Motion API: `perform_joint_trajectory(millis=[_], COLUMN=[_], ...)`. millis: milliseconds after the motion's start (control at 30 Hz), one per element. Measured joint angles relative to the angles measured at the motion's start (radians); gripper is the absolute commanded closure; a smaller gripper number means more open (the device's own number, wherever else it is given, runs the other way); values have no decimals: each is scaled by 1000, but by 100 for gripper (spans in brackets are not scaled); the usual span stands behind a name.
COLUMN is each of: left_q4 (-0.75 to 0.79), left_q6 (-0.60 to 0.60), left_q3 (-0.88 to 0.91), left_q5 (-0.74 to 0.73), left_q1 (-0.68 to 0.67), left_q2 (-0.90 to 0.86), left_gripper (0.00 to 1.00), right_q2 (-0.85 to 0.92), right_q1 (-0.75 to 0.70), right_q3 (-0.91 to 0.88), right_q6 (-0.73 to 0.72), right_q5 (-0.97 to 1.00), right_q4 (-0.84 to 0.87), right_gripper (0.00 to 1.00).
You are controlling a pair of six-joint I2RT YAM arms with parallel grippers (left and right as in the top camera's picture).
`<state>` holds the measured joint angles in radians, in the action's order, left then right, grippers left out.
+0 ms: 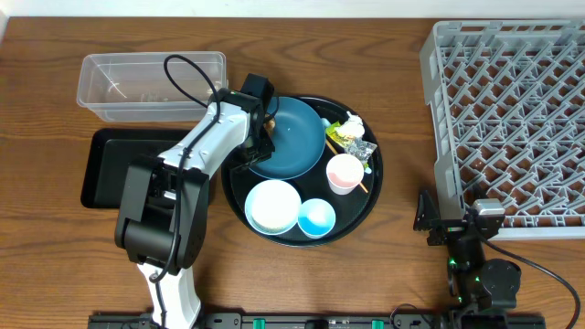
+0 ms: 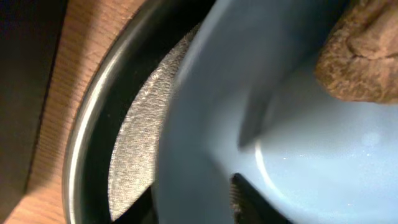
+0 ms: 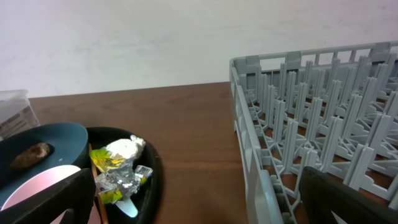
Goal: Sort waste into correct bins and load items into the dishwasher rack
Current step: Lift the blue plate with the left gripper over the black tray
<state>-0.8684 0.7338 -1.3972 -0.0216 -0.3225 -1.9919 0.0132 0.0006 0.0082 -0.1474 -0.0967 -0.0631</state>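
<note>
Left pincer (image 1: 260, 128) is at the dark blue plate's (image 1: 297, 139) left rim, beside the brownish food lump (image 2: 360, 62); whether it grips, I cannot tell. Right pincer (image 1: 454, 217) gapes wide and empty, near the dishwasher rack (image 1: 512, 110). Nothing looks sorted: the white bowl (image 1: 272, 206), pink cup (image 1: 345, 173) and foil wrappers (image 1: 352, 135) all lie on the round black tray (image 1: 370, 196).

a large dark blue plate (image 1: 297, 137) sits tilted, with a brownish food lump (image 3: 30, 154) near its left rim. a white bowl (image 1: 272, 206) and a smaller light blue bowl (image 1: 317, 217) stand upright in front. a small pink cup (image 1: 345, 173) stands beside crumpled yellow-green and silver foil wrappers (image 1: 350, 135). a clear rectangular plastic tub (image 1: 151, 84) and a shallow black rectangular tray (image 1: 114, 164) lie to the left, and a large grey grid rack (image 1: 512, 119) to the right.
</note>
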Motion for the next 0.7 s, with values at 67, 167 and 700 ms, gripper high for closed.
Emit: perform_joint_trajectory(millis=[67, 167, 700], left_q4=[-3, -7, -21], left_q6=[-3, -2, 2], left_q3=[0, 0, 0], left_q5=[0, 0, -11], left_q1=[0, 1, 3], left_q2=[0, 0, 112], left_gripper=[78, 86, 94], right_q2=[0, 0, 0], right_q1=[0, 0, 0], right_q3=[0, 0, 0], right_q6=[0, 0, 0], right_q5=[0, 0, 0], right_q4=[0, 0, 0], right_gripper=[1, 1, 1])
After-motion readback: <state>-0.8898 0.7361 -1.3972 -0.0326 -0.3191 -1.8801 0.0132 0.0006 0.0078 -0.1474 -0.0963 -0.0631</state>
